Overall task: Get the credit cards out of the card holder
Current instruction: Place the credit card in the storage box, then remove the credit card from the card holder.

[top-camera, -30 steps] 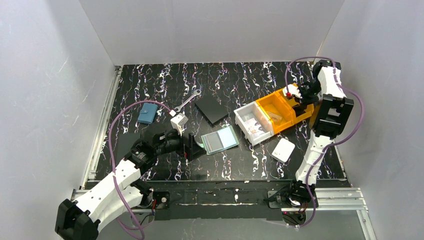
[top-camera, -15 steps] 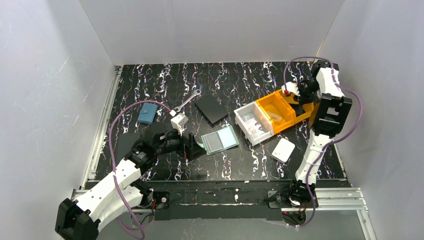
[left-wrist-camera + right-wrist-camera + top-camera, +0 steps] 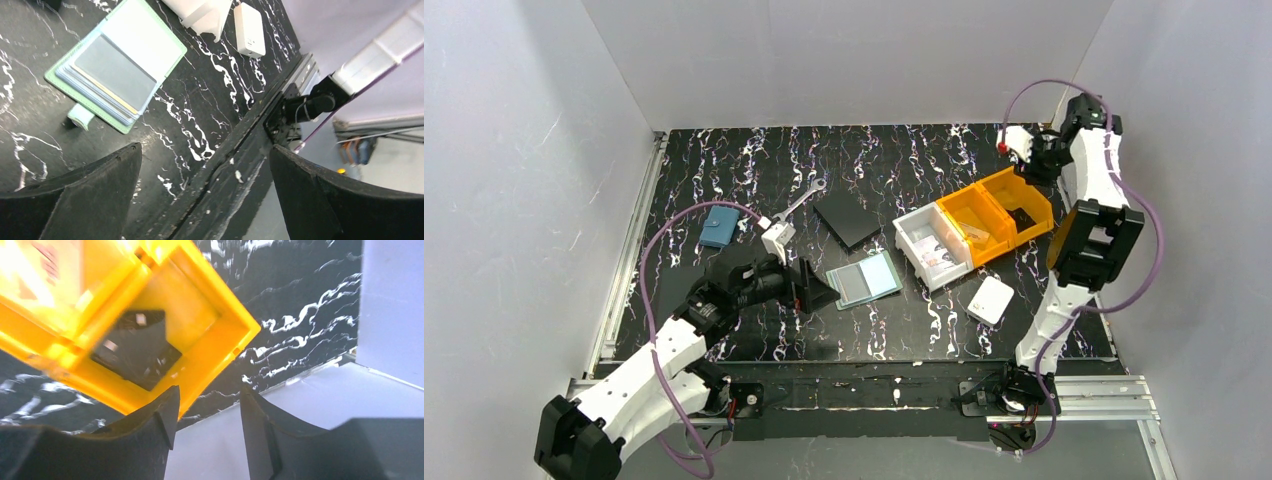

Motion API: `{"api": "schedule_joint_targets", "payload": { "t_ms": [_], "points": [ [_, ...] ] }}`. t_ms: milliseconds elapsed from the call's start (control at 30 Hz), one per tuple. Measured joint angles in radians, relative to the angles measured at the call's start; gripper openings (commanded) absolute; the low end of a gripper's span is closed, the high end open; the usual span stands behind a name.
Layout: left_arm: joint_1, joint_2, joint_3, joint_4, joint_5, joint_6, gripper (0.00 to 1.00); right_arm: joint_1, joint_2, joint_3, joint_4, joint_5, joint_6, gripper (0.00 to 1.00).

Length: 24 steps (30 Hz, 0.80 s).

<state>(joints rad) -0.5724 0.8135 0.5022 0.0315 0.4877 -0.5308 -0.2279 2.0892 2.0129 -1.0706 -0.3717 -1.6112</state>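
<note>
The card holder [image 3: 864, 279] lies open on the black table; in the left wrist view it [image 3: 150, 37] shows a mint-green border and a stack of credit cards [image 3: 114, 72], grey on top with a tan edge below. My left gripper [image 3: 816, 291] [image 3: 205, 149] rests just left of the holder, open and empty. My right gripper [image 3: 1036, 160] [image 3: 209, 390] hangs open above the far right end of the orange bin [image 3: 984, 190] [image 3: 215, 365], with nothing between its fingers. A dark flat card [image 3: 132, 350] lies inside that bin.
A white bin [image 3: 914, 218] holding some items sits against the orange bin's left side. A white box [image 3: 990, 299] lies in front of them. A black square plate [image 3: 848, 218], a wrench [image 3: 801, 200] and a blue pouch [image 3: 718, 226] lie farther back. White walls enclose the table.
My right gripper has opened and lifted up and back from the orange bin, leaving the dark card inside. The left arm has moved slightly and the card holder has not moved.
</note>
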Motion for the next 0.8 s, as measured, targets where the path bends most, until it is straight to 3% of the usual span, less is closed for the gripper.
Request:
{"api": "schedule_joint_targets", "payload": {
  "t_ms": [167,300,400,567,800],
  "points": [
    [0.0,0.084,-0.005,0.026,-0.023,-0.169,0.98,0.002,-0.235,-0.146,-0.076,-0.193,0.155,0.67],
    [0.0,0.133,-0.032,0.031,-0.035,-0.284,0.92,0.051,-0.498,-0.437,-0.14,-0.377,0.257,0.68],
    [-0.006,0.148,-0.035,0.03,-0.045,-0.337,0.91,0.191,-0.644,-0.652,-0.118,-0.447,0.364,0.7],
    [-0.049,0.167,-0.032,0.029,-0.091,-0.372,0.9,0.543,-0.819,-0.956,0.079,-0.436,0.591,0.74],
    [-0.088,0.195,-0.031,0.028,-0.152,-0.386,0.89,0.729,-0.815,-1.02,0.277,-0.367,0.747,0.81]
  ]
}}
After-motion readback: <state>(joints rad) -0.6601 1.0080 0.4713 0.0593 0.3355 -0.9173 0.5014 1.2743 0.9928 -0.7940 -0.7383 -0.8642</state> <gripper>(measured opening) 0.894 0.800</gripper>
